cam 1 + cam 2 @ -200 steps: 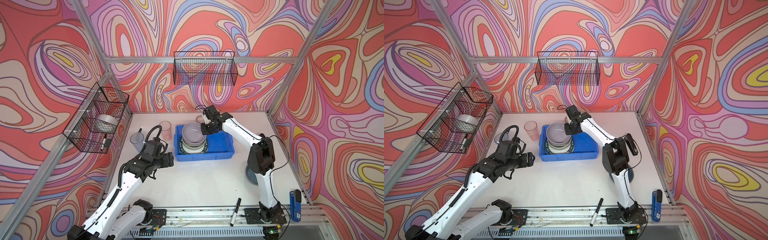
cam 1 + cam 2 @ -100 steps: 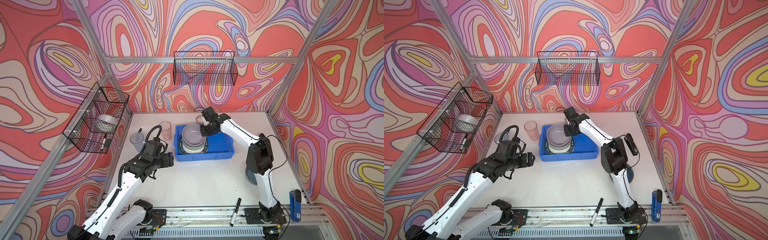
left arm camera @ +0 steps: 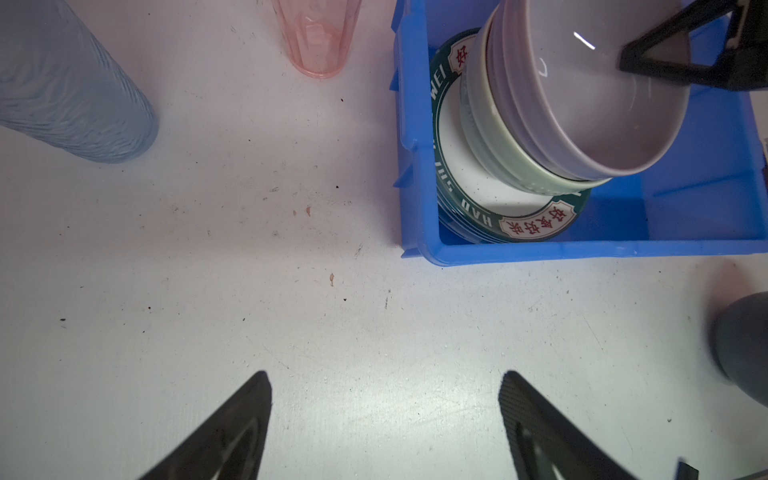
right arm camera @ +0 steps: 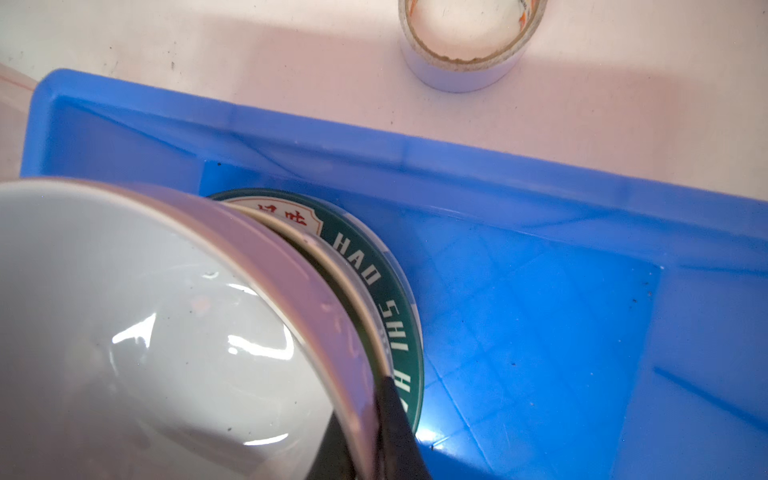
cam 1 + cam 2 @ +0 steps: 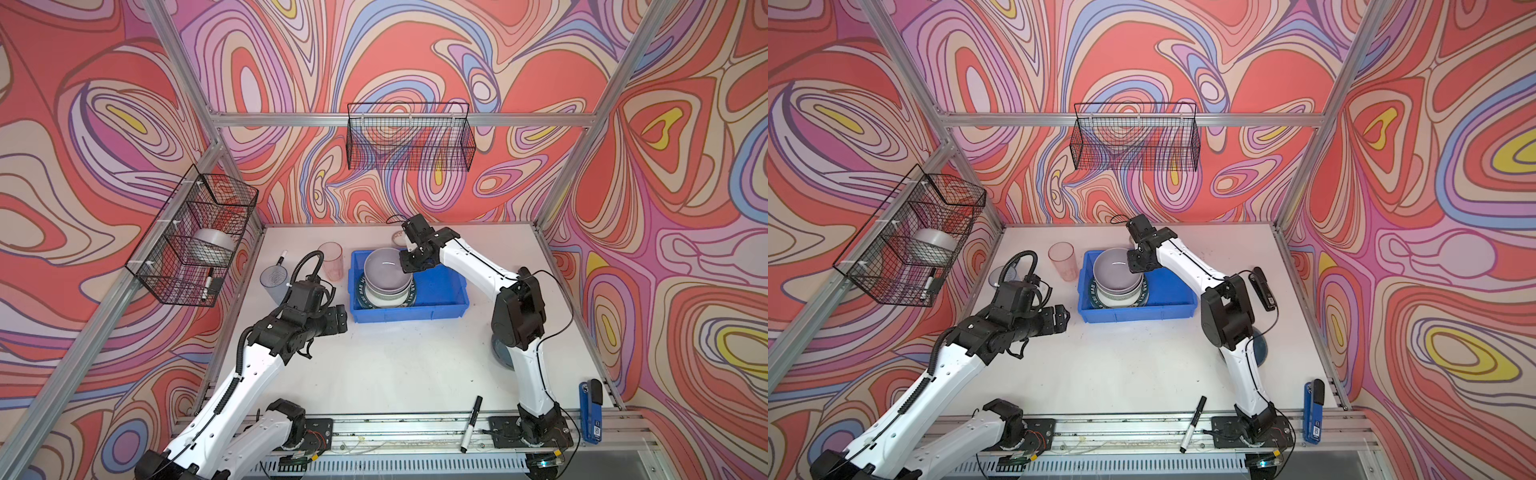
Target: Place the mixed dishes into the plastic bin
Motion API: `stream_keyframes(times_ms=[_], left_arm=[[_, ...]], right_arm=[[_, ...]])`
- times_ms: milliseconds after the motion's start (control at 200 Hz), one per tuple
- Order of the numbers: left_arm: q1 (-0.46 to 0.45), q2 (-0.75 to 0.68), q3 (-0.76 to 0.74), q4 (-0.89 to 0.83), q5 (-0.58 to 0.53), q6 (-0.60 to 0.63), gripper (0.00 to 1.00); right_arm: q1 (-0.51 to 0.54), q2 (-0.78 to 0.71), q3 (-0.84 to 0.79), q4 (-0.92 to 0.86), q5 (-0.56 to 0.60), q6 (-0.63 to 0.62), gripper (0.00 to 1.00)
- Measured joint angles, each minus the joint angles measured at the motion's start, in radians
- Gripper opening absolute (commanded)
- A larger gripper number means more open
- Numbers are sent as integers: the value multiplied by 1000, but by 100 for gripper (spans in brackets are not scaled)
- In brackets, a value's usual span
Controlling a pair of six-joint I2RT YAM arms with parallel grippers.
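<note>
Seating lavender bowl (image 5: pixel 384 268) onto the pale green bowl (image 3: pixel 498 153) in the plastic bin (image 5: pixel 440 291), right gripper (image 5: pixel 408 270) is clamped on its rim, left gripper (image 3: pixel 383 376) open over the table (image 3: pixel 374 311); pink tumbler (image 5: pixel 331 259), bluish tumbler (image 5: pixel 272 279) and dark blue bowl (image 5: pixel 1262 347) not yet binned.

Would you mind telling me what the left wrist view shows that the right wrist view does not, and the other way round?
Only the left wrist view: the bluish tumbler, part of a dark blue bowl, and the left gripper, fingers wide apart. Only the right wrist view: the tape roll. Both: the pink tumbler, the blue plastic bin, the lettered plate, the pale green bowl and the lavender bowl, whose rim the right gripper pinches.
</note>
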Motion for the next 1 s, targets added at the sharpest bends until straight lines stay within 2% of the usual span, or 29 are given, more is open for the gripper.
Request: stream_keyframes(times_ms=[636,801,997], left_arm=[[0,0,-1,0,0,0,89],[0,0,-1,0,0,0,89],[0,0,-2,0,1,0,89]], right_arm=[[8,3,31,-27,29,1,17],[13,3,37,-30,32,4,28],[20,4,37,-31,39,3,33]])
